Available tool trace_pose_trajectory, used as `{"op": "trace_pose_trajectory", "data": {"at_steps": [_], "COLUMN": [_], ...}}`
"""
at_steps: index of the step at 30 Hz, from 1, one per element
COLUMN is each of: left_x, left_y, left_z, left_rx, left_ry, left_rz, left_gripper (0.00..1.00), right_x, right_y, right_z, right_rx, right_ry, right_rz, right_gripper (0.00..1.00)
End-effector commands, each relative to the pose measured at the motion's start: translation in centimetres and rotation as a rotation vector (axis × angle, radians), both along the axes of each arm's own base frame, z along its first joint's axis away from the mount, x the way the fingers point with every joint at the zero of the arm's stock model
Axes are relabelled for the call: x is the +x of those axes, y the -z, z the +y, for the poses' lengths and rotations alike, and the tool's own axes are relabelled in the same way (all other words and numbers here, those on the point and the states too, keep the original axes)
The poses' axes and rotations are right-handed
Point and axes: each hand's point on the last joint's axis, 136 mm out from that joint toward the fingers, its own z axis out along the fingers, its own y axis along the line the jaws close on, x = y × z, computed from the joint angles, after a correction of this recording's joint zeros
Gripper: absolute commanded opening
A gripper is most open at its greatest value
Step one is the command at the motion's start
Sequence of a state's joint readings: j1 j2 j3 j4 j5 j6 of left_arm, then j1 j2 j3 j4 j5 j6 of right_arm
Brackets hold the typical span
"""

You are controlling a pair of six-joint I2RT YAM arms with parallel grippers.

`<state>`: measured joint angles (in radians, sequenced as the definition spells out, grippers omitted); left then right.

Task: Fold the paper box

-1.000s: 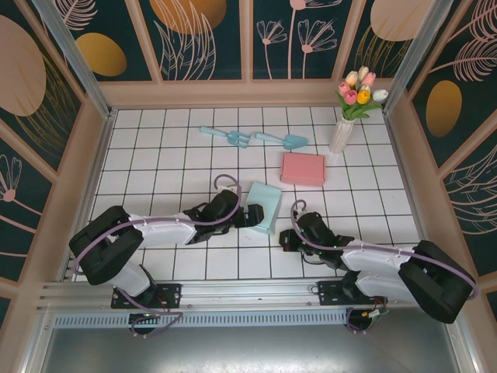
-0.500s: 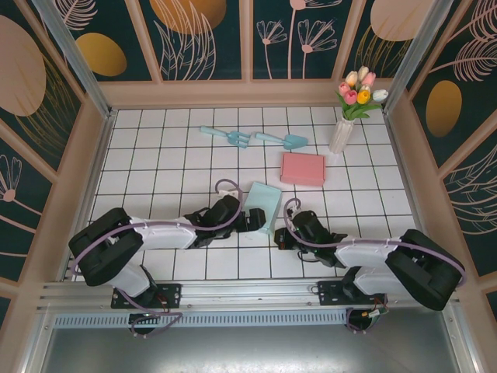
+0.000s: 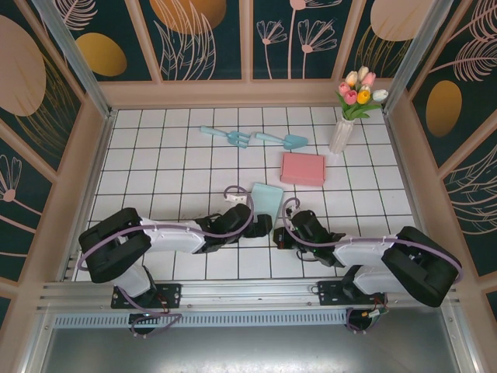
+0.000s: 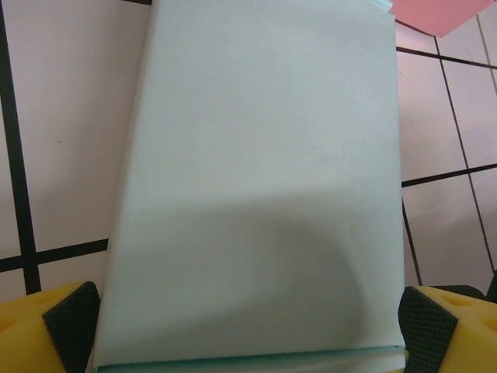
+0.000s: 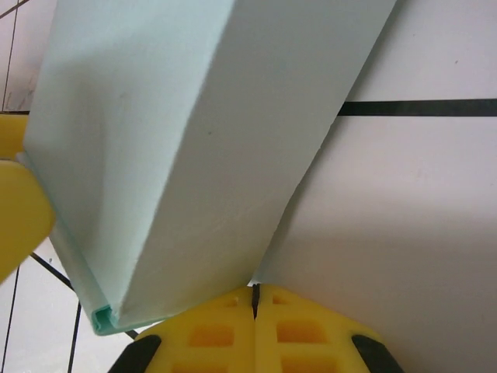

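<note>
White gridded tabletop point(image 3: 155, 163) — mint paper box point(image 3: 266, 203) lies just on the arms' side of the pink box point(image 3: 302, 169), apart from it. Left gripper point(image 4: 248, 330) spread wide astride its near end; right gripper point(image 5: 255, 307) clenched empty, tips against its side. Body looks formed — near end probably left to close.

We count two boxes, a teal box point(image 3: 266, 196) at centre and a pink box point(image 3: 303, 169) above right; two blue tools, rake point(image 3: 231, 137) and trowel point(image 3: 284, 141); one vase point(image 3: 340, 134).
</note>
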<state>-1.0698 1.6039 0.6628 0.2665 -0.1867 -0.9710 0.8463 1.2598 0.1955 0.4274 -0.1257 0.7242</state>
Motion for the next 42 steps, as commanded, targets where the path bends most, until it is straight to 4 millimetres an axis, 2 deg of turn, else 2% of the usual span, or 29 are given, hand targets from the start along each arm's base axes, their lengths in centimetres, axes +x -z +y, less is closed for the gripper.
{"op": "trace_pose_trajectory", "data": {"at_steps": [1, 5, 9, 15, 19, 23, 25, 28, 35, 42], "left_x": [-3.4, -2.9, -1.7, 1.0, 2.3, 2.8, 2.6, 1.7, -0.7, -2.2], "left_y": [-3.5, -3.9, -4.1, -4.2, -3.7, -3.6, -3.9, -4.0, -4.6, -4.0], "left_z": [-6.3, -6.1, -4.9, -0.7, 2.4, 5.5, 6.3, 5.9, 4.7, 1.7], "left_rx": [-0.2, -0.19, -0.125, -0.036, -0.016, 0.052, 0.053, -0.011, -0.143, -0.211], "left_ry": [0.175, 0.153, 0.09, -0.073, -0.157, -0.251, -0.266, -0.225, -0.16, -0.097], "left_rz": [0.055, 0.035, -0.012, -0.08, -0.082, -0.117, -0.125, -0.102, -0.075, -0.028], "left_gripper": [0.99, 0.99, 0.99, 0.99, 0.98, 0.99, 0.98, 0.98, 0.99, 0.97], "right_x": [0.7, 0.7, 0.9, 1.2, 1.4, 1.7, 2.0, 2.9, 5.8, 10.6], "right_y": [-2.0, -2.2, -2.1, -2.0, -2.2, -3.4, -4.4, -6.5, -11.2, -12.2], "right_z": [2.2, 2.4, 2.3, 0.8, -0.8, -2.6, -3.5, -4.6, -5.9, -4.6], "right_rx": [0.074, 0.081, 0.074, 0.036, -0.012, -0.054, -0.078, -0.112, -0.125, -0.118], "right_ry": [-0.036, -0.038, -0.022, 0.05, 0.102, 0.154, 0.181, 0.216, 0.284, 0.212], "right_rz": [-0.039, -0.049, -0.052, -0.068, -0.088, -0.134, -0.167, -0.241, -0.389, -0.41], "right_gripper": [0.0, 0.0, 0.0, 0.0, 0.05, 0.06, 0.07, 0.12, 0.52, 0.57]}}
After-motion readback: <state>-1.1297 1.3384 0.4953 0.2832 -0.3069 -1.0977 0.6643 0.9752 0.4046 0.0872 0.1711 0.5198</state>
